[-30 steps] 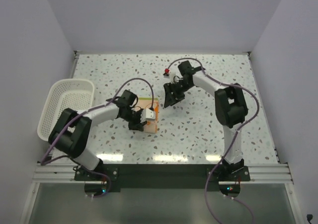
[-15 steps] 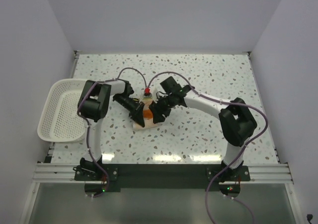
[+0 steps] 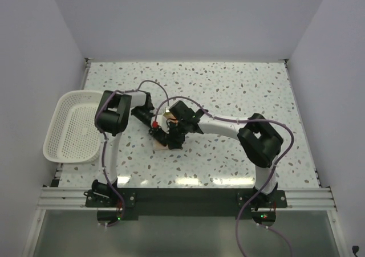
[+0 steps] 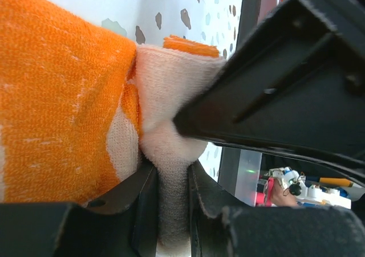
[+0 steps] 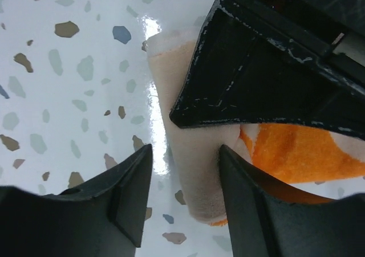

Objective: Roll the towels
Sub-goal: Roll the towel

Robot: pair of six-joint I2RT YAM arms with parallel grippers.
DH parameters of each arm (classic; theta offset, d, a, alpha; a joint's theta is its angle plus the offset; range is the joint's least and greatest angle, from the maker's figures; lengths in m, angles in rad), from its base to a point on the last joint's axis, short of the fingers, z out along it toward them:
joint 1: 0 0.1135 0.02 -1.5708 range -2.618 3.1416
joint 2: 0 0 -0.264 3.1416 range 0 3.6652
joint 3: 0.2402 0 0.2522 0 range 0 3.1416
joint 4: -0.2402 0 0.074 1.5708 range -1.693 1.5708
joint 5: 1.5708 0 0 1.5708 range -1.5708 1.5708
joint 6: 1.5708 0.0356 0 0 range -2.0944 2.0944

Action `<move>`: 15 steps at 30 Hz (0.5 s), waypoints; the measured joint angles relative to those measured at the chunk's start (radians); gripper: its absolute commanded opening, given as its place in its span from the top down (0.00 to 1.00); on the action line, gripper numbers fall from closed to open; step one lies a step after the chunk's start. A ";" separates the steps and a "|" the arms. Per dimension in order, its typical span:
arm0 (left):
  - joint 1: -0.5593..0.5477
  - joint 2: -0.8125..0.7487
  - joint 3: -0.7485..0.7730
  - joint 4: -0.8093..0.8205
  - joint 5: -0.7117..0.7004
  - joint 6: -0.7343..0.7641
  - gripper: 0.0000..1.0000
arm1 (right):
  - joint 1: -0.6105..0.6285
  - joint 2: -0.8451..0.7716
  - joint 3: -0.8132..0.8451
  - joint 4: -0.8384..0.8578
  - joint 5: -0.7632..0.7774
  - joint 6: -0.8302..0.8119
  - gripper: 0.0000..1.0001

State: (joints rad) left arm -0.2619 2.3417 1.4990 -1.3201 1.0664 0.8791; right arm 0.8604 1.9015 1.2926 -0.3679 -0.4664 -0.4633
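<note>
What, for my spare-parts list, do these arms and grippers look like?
The left arm and right arm have white links between bulky black joints, with purple cables looping alongside. The left gripper and right gripper have flat, angular black fingers; the right's edges look chipped.

towel (image 4: 57,97) on table (image 3: 239,86), basket (image 3: 74,126) to left

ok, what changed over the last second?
The right hand swung in from the far side to the towel and now sits open, astride its rolled cream edge. The left hand kept its pinch on a cream fold but comes in from a new angle. The basket is unmoved.
</note>
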 measured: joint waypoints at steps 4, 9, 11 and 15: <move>0.000 0.005 0.007 -0.011 -0.002 0.003 0.66 | 0.001 0.029 -0.004 0.031 0.016 -0.046 0.87; 0.016 0.000 0.007 -0.013 0.023 -0.011 0.40 | -0.003 0.029 -0.003 0.014 0.008 -0.071 1.00; 0.029 -0.015 -0.002 -0.018 0.037 -0.030 0.35 | -0.004 0.032 0.003 -0.005 -0.001 -0.069 1.00; 0.087 -0.068 -0.009 0.036 0.034 -0.047 0.28 | -0.018 0.045 0.037 -0.066 -0.026 -0.051 1.00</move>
State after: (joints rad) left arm -0.1753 2.2738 1.4902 -1.2839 1.1000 0.8322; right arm 0.8425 1.9469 1.3296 -0.4339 -0.4927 -0.5140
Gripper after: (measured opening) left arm 0.695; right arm 0.052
